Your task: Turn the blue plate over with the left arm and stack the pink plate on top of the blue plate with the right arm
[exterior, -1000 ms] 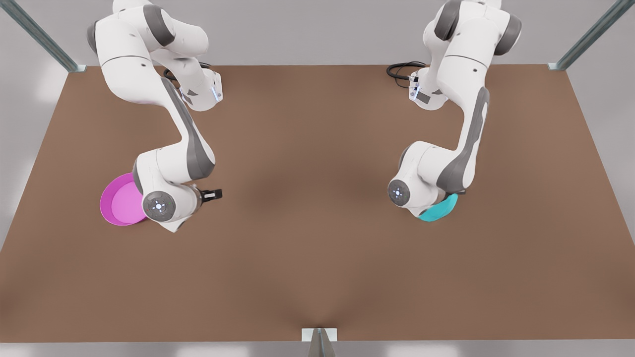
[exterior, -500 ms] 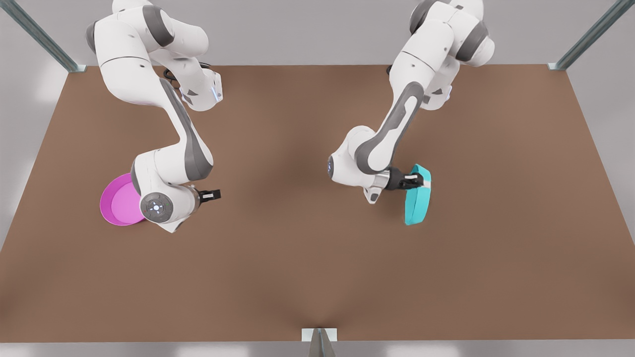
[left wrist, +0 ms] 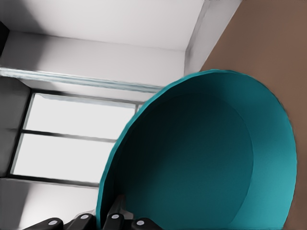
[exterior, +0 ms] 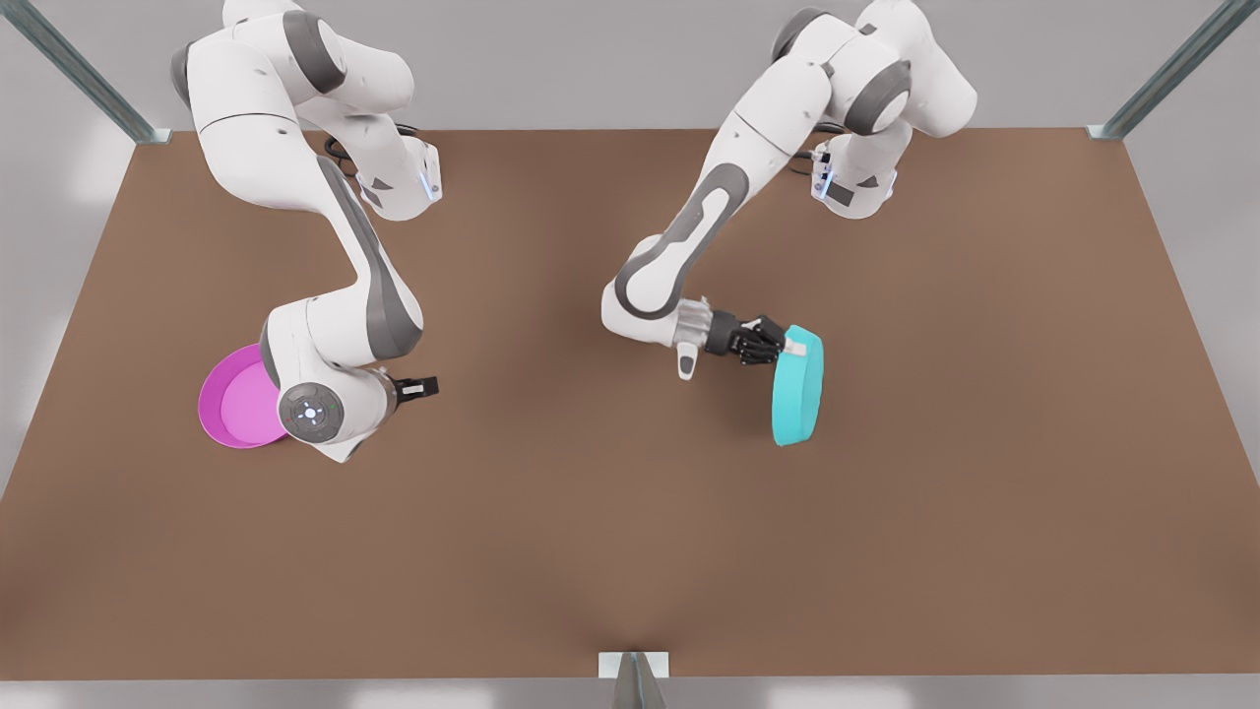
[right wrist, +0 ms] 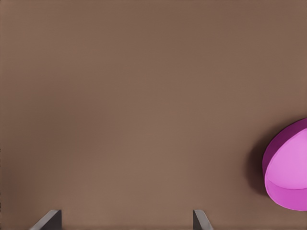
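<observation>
Turquoise rim pinched in the left gripper point(exterior: 785, 347): the blue plate point(exterior: 796, 386) hangs on edge above the brown table point(exterior: 630, 512), nothing in it. The right gripper point(exterior: 425, 387) waits with fingers spread wide beside the pink plate point(exterior: 236, 402), lying empty.
</observation>
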Robot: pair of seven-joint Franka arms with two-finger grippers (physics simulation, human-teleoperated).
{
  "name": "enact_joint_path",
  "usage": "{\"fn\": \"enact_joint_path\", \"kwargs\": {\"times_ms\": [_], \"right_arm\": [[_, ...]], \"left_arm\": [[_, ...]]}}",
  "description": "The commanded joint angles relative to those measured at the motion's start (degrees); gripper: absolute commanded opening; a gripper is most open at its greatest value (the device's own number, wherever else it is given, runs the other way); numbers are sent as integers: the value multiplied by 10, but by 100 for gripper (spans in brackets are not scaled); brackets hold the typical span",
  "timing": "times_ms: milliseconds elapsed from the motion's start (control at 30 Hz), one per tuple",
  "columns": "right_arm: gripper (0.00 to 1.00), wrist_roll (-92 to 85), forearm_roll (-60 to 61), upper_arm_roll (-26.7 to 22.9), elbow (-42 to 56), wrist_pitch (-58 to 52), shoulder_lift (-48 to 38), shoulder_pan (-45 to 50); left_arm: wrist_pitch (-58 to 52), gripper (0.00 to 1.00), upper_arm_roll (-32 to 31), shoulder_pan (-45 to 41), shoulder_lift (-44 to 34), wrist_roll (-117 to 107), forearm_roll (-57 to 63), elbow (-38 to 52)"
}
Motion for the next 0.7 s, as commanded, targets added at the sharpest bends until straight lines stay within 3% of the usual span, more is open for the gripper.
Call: {"fn": "enact_joint_path", "kwargs": {"times_ms": [0,567,667], "right_arm": [[100,0,0,0,0,0,0,0],[100,-2,0,0,0,0,2,-1],[100,-5,1,1,-66,-14,-7,-12]], "left_arm": [[0,22,0,-1,2,-1,2,0],[-56,22,-9,-63,71,-70,54,2],[-57,22,-9,-79,85,-76,54,19]]}}
